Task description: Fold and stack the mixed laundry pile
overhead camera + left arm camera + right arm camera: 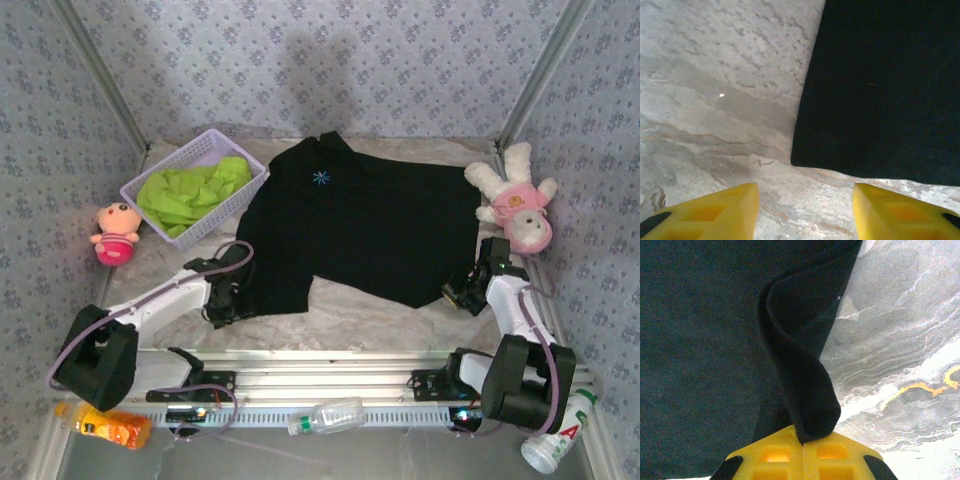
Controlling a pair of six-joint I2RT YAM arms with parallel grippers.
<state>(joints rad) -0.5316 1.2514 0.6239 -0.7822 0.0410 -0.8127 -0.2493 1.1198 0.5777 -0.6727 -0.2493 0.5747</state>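
Now: black T-shirt [370, 225] spread mid-frame on worktop [380, 320]; green T-shirt [190, 192] in basket [222, 224], upper left. Left end effector [805, 210] apart beside the black T-shirt's corner; right end effector [802, 442] clamped on its edge.

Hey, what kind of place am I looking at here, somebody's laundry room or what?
Probably a staged robot test booth, not a home: floral-papered panel walls box in a marble-patterned table, and the white left arm and right arm are bolted at its near edge.
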